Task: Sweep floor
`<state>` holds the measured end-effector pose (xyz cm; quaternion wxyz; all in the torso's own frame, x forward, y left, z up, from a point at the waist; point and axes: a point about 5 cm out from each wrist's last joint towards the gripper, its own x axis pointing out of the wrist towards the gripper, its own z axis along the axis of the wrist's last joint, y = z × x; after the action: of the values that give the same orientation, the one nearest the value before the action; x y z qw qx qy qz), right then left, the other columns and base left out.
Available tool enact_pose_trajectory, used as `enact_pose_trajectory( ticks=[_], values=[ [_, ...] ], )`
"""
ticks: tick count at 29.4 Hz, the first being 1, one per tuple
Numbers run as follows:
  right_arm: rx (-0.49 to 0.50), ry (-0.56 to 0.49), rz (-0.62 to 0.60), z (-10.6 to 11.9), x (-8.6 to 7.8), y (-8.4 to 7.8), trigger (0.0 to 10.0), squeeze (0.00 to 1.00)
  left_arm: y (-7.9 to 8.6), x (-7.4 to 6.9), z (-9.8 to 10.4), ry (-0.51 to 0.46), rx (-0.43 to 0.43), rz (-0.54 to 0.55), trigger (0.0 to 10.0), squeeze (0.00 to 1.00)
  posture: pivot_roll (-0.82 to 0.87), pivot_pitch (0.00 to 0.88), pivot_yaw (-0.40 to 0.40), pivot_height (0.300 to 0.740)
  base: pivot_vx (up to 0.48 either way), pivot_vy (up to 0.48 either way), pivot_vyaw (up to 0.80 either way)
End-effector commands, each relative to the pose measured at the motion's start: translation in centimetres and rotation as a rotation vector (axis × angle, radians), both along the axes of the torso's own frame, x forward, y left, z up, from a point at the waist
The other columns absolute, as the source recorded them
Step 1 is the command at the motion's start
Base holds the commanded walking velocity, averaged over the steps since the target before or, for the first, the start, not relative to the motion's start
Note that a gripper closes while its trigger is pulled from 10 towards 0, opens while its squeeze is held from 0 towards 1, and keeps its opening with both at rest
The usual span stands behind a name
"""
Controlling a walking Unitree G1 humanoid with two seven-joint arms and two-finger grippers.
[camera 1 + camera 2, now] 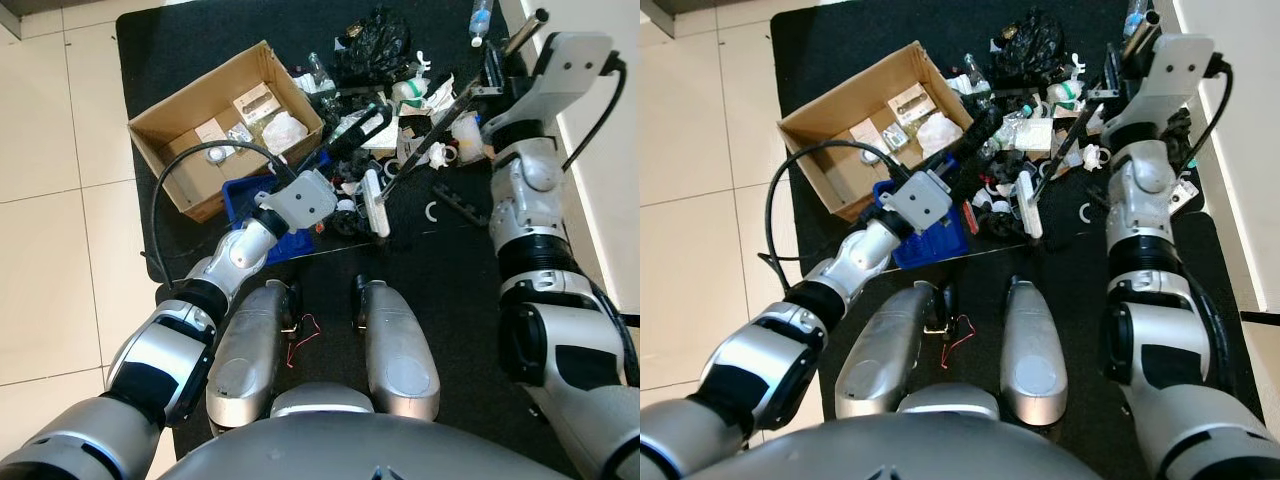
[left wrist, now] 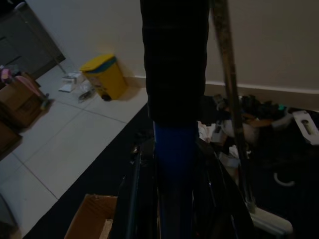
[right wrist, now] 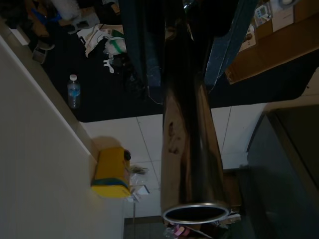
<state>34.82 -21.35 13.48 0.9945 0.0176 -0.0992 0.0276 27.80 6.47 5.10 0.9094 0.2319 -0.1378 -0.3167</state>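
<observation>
Cardboard comes first on the left: an open brown box (image 1: 225, 125) sits on the black mat (image 1: 450, 270), holding a few small packets and a white bag. Just in front of it lies a blue dustpan (image 1: 930, 235), and the left gripper (image 1: 350, 135) is clenched on the dustpan's handle (image 2: 174, 64), whose black grip and blue shaft run straight up the left wrist view. Past the dustpan, a heap of litter (image 1: 400, 100) spreads across the mat: white scraps, a black bag, a green-and-white wad. The broom's white head (image 1: 376, 203) rests at the near edge of that heap, and its thin pole (image 1: 450, 110) slants up to the right. The right gripper (image 1: 1135, 50) is raised high on the right, clamped around the pole's top end, whose shiny tube (image 3: 192, 149) passes between the fingers in the right wrist view. A clear water bottle (image 1: 481, 20) lies at the mat's far edge. A yellow bin (image 2: 104, 77) stands by the wall on the pale tiles.
</observation>
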Motion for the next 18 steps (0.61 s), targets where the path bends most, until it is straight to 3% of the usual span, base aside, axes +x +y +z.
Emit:
enact_pose_trajectory(
  ticks=[1,2,8,11,17,18],
  values=[
    [0.026,0.014,-0.002,-0.4,-0.1,0.0,10.0,0.0,-0.3,-0.8,-0.6,-0.008,0.036,-0.045,10.0,0.0,-0.08,0.26,0.024,0.74,0.0,0.0,0.0],
    [0.051,0.014,-0.005,-0.4,-0.1,0.1,10.0,0.0,-0.7,-1.8,-1.8,0.031,0.065,-0.075,10.0,0.0,-0.09,0.26,0.022,0.74,0.0,0.0,0.0],
    [0.093,0.025,-0.008,-0.5,-0.1,-0.3,10.0,0.0,-2.4,-2.9,-1.7,0.019,0.02,-0.134,10.0,0.0,-0.1,0.26,0.017,0.74,0.0,0.0,0.0],
    [0.14,0.058,0.009,-1.3,-0.3,-0.2,10.0,0.0,-4.4,-2.7,-0.3,-0.031,-0.051,-0.155,10.0,0.0,-0.1,0.257,0.015,0.74,0.0,0.0,0.0],
    [0.21,0.067,0.023,-1.8,-0.4,0.4,10.0,0.0,-5.2,-2.3,0.5,-0.057,-0.081,-0.155,10.0,0.0,-0.1,0.249,0.019,0.74,0.0,0.0,0.0],
    [0.277,0.061,0.05,-1.9,-0.5,1.4,10.0,0.0,-5.4,-2.1,0.8,-0.067,-0.087,-0.159,10.0,0.0,-0.1,0.241,0.023,0.74,0.0,0.0,0.0]
  ],
)
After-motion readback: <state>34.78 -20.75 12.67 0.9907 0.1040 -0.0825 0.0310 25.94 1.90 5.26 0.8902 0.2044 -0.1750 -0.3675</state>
